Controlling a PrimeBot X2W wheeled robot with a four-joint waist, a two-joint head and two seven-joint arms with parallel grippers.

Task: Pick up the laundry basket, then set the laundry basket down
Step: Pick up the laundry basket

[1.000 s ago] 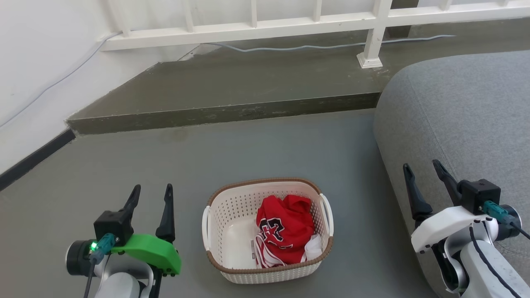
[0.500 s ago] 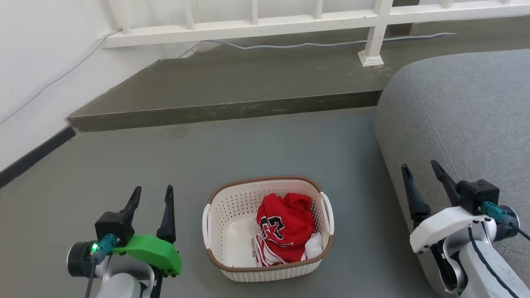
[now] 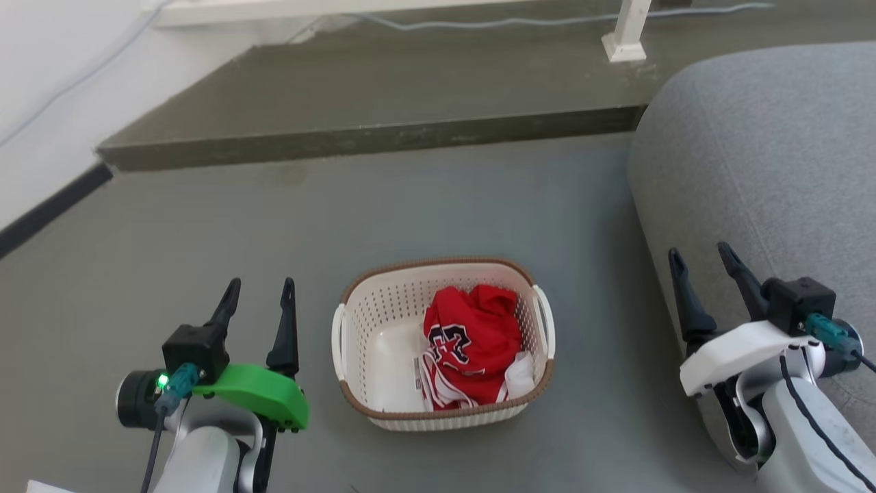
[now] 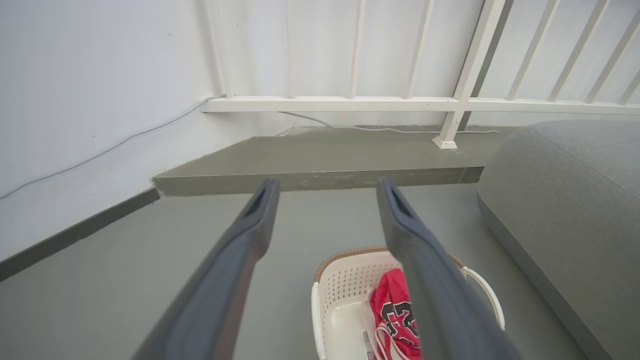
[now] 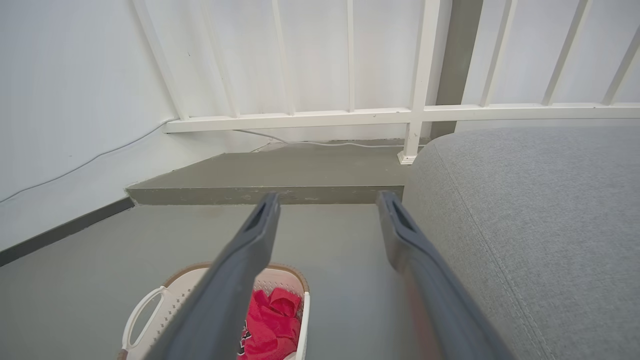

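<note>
"Looking across the head view, what has changed in the last second?"

"The whole picture has slid toward 12 o'clock. The step (image 3: pixel 369 130) sits nearer the top edge, and most of the railing (image 3: pixel 626 34) has run off it. That is the camera tipping down, not things moving. The laundry basket (image 3: pixel 393 301) rests on the same patch of grey floor (image 3: pixel 479 198), just below centre toward 6 o'clock. A red garment (image 3: pixel 472 335) is heaped in its 3 o'clock half."

"And the arms?"

"The left gripper (image 3: pixel 261 284) is at 8 o'clock. The right gripper (image 3: pixel 698 250) is at 4 o'clock, over the edge of the grey sofa (image 3: pixel 753 150). Both have their fingers spread apart, pointing to 12, and hold nothing. They sit a little higher in the view than before, but with the camera moving I can't say how much of that is their own travel. Each is well apart from the white loop handles (image 3: pixel 545 320) on the basket's 9 and 3 o'clock walls."

"Meaning what for the task?"

"I'd judge the robot is bending to bring the basket into reach, and the pick-up hasn't begun. The basket lies low in both wrist views, toward 5 o'clock in the left's and 7 o'clock in the right's. So both arms must yet drop and close inward, and the right one risks brushing the sofa."
</note>
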